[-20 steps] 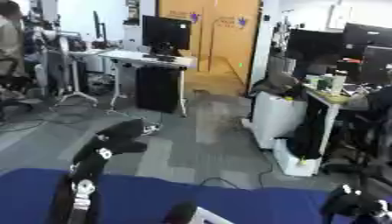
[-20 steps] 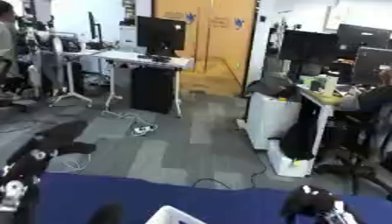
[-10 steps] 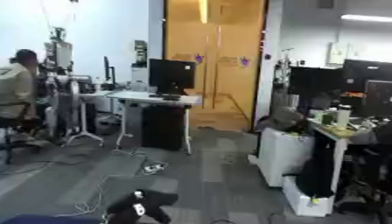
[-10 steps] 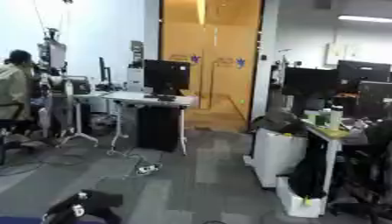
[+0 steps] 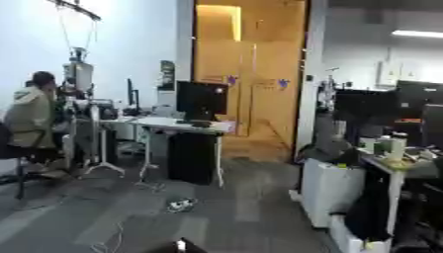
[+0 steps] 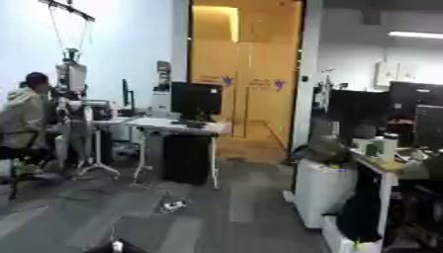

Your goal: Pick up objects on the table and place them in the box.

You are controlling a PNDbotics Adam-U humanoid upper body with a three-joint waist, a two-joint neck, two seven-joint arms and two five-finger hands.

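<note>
Head's tipped way up, so nothing but office: a desk (image 5: 177, 123) with a monitor (image 5: 201, 100), grey floor, orange doors at the back. No bench, no box, no objects anywhere in shot, so can't say where they sit or which way anything points. Just a dark sliver of something (image 5: 180, 245) at the bottom edge, maybe a hand; released or clenched, can't tell.

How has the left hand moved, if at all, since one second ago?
Cannot tell. The whole view shifted: the white desk sits lower now, so the head tilted up. Only a dark tip shows at the bottom edge.
</note>
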